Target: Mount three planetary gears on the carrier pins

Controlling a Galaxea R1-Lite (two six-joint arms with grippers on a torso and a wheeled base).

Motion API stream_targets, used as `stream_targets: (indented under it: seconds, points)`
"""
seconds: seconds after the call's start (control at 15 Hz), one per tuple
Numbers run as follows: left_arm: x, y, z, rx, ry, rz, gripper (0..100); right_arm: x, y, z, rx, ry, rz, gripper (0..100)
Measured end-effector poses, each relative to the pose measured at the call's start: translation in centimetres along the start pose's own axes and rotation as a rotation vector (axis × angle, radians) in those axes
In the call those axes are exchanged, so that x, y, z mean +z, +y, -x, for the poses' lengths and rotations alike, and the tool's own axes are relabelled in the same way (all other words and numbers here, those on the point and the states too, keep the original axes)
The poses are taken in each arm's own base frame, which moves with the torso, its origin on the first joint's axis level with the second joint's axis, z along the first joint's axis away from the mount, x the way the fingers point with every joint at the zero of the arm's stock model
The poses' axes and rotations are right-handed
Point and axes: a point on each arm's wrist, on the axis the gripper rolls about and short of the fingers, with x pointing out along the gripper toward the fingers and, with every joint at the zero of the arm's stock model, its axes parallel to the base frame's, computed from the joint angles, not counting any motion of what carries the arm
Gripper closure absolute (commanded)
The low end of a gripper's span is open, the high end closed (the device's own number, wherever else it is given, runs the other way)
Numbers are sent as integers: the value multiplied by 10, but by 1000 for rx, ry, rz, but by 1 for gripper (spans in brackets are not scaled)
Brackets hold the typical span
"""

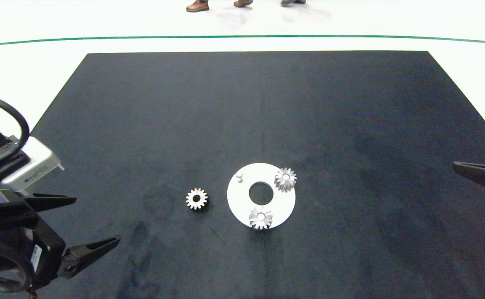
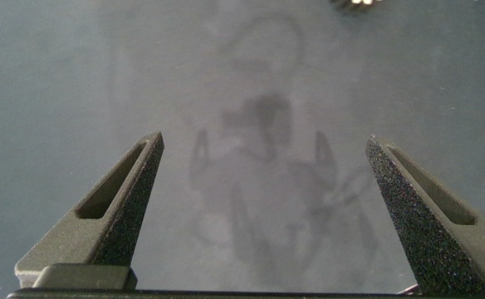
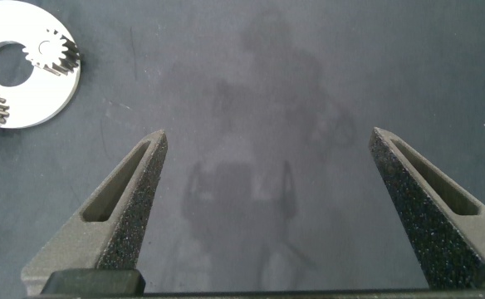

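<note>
The white carrier disc (image 1: pixel 242 200) lies on the black mat, near the front and just right of centre. Two planetary gears (image 1: pixel 285 179) (image 1: pixel 261 217) sit on its carrier pins. The third pin (image 1: pixel 239 176) stands bare at the disc's far left. A third gear (image 1: pixel 196 198) lies flat on the mat, left of the disc. My left gripper (image 1: pixel 97 218) hovers open and empty at the lower left, well short of that gear. My right gripper (image 3: pixel 267 137) is open and empty over bare mat at the right edge, and its view shows the disc (image 3: pixel 39 98) with a gear (image 3: pixel 53 51).
White floor shows around the black mat (image 1: pixel 350 124). A green line runs across the floor beyond it. A person's shoes (image 1: pixel 197 6) show at the top edge. One right finger (image 1: pixel 481 174) pokes in from the right.
</note>
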Motion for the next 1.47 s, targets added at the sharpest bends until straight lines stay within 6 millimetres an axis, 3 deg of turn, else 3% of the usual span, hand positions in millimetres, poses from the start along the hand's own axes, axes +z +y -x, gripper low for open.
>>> stream_targets:
  seconds: [0.6,1.07,1.47]
  points:
    - [23,-27,-52,-57,5,-47,0,-16,3,-6,7,82,16,0]
    - [31,-29,-62,-60,-5,-46,0,-75,6,15,30,176,17,0]
    - [36,-39,-96,-58,-3,-49,0,-106,4,42,38,123,-10,0]
